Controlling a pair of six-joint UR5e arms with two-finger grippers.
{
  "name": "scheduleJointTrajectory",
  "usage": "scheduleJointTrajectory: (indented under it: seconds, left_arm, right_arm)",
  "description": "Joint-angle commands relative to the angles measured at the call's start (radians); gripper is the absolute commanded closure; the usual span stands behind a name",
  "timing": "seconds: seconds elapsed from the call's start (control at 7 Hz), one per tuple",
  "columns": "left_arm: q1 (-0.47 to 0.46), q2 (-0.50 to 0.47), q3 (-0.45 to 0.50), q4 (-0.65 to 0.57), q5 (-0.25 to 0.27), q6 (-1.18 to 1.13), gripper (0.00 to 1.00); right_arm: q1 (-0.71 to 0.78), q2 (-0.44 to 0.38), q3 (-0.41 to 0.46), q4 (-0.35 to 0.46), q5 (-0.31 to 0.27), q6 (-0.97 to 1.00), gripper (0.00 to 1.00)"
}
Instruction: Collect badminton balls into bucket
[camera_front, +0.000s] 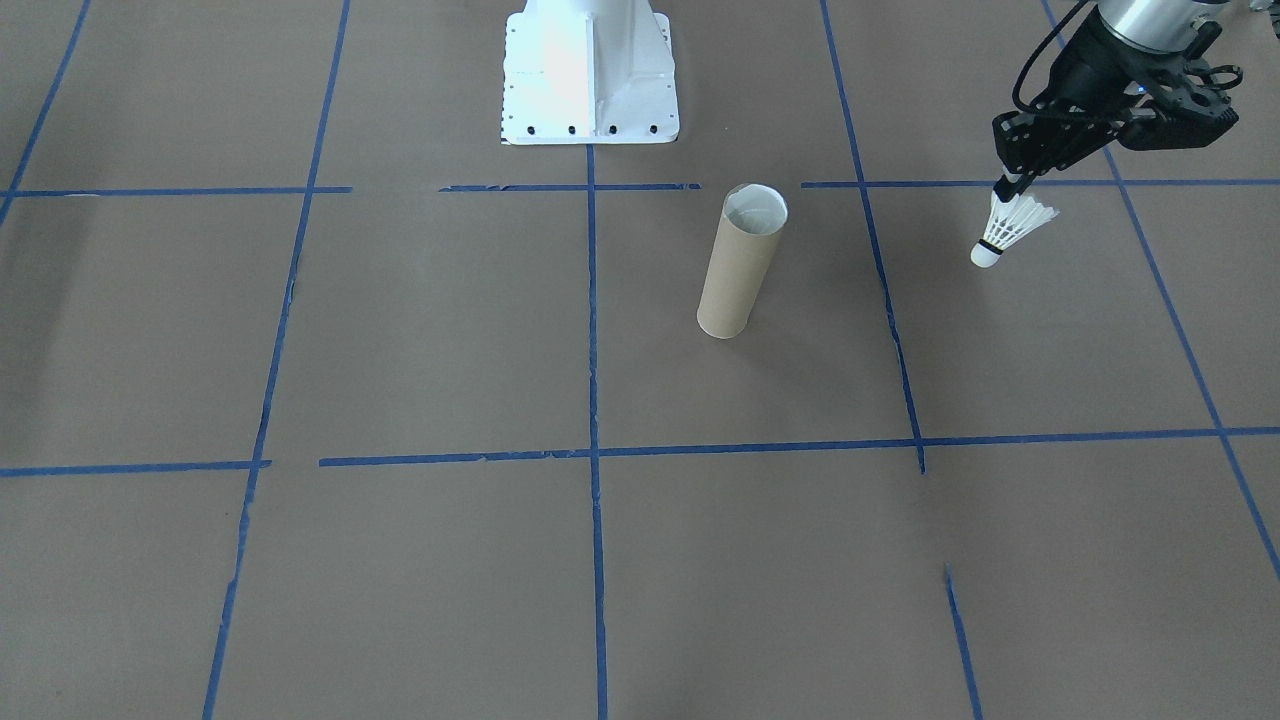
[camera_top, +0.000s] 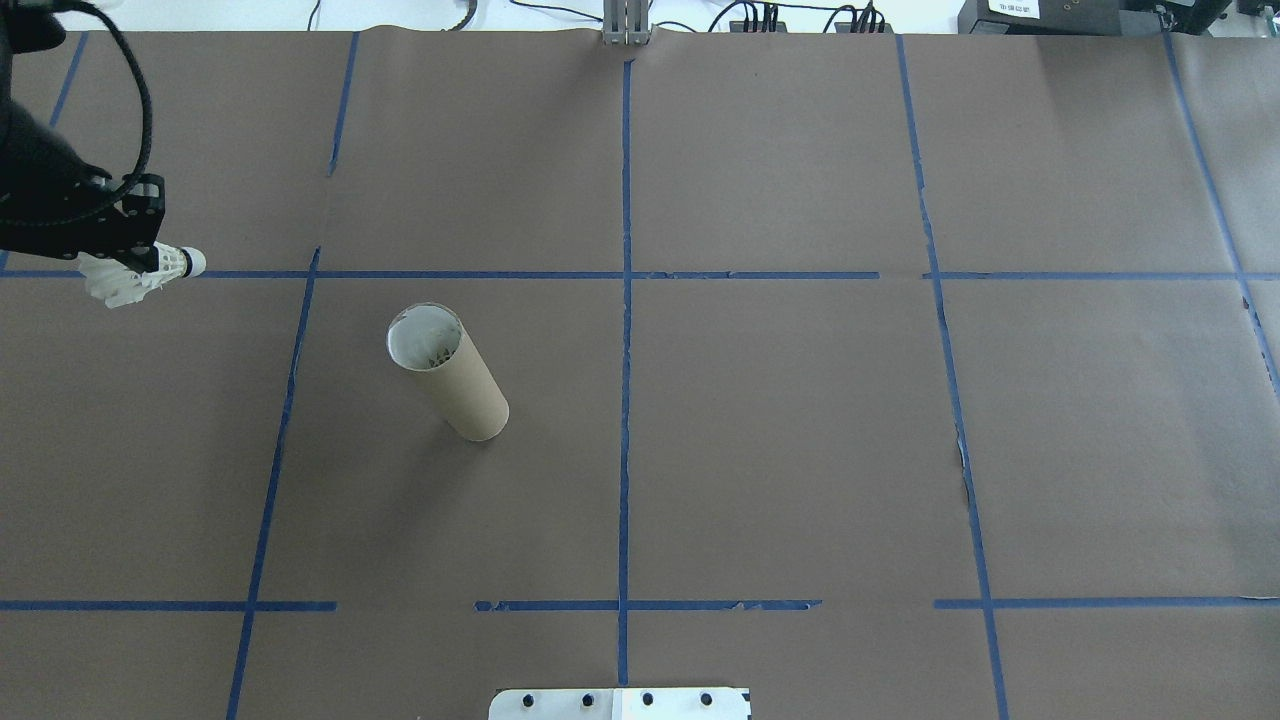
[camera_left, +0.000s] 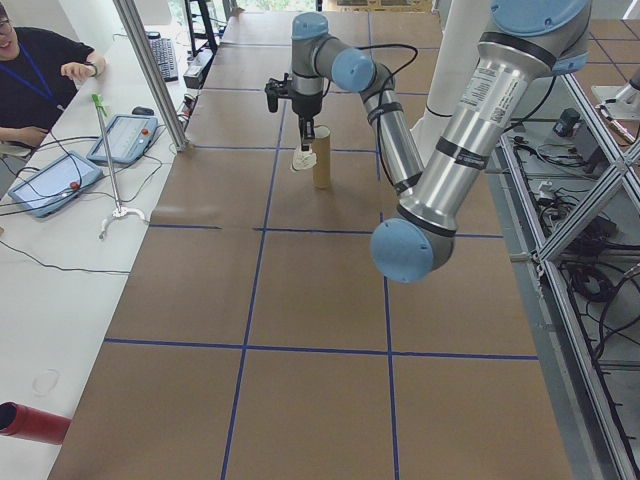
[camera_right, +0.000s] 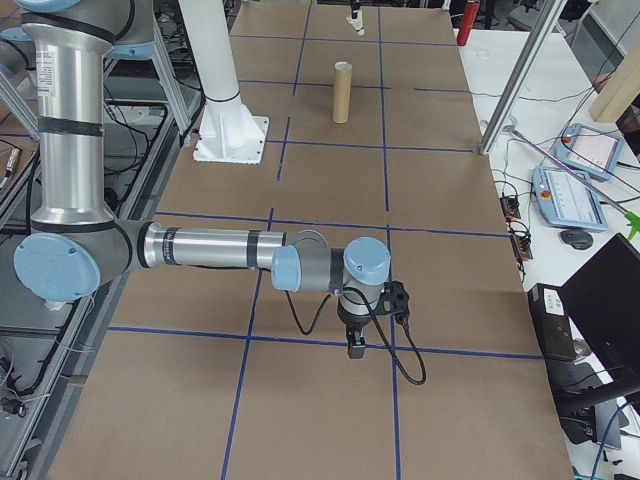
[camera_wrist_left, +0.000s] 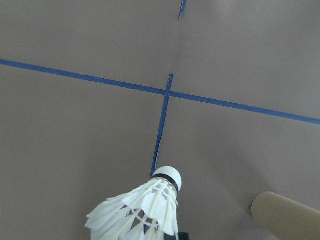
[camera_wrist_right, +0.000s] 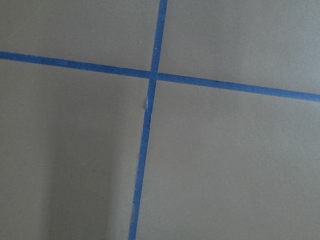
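Note:
A white feather badminton ball hangs cork-down and tilted above the brown paper, with my left gripper shut on the rim of its feathers. It also shows in the overhead view and close up in the left wrist view. The bucket, a tall brown cardboard tube with a white inside, stands upright near the table's middle, well apart from the ball. My right gripper points down over a blue tape line far from both; I cannot tell whether it is open or shut.
The white robot base stands behind the bucket. Blue tape lines cross the brown paper. At the table's left end are a person, tablets, a metal pole and a red cylinder.

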Motion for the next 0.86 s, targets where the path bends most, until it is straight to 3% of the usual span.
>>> scheduleJointTrajectory:
  seconds: [0.0, 0.29, 0.71]
  left_arm:
    - [0.042, -0.255, 0.074, 0.252, 0.021, 0.015, 1.0]
    - [0.12, -0.393, 0.218, 0.272, 0.024, 0.002, 1.0]
    - [0.194, -0.497, 0.381, 0.272, 0.044, -0.052, 1.0]
  right_arm:
    - [0.0, 0.0, 0.0, 0.0, 0.0, 0.0, 0.0]
    - [0.0, 0.0, 0.0, 0.0, 0.0, 0.0, 0.0]
    - [0.0, 0.0, -0.001, 0.0, 0.0, 0.0, 0.0]
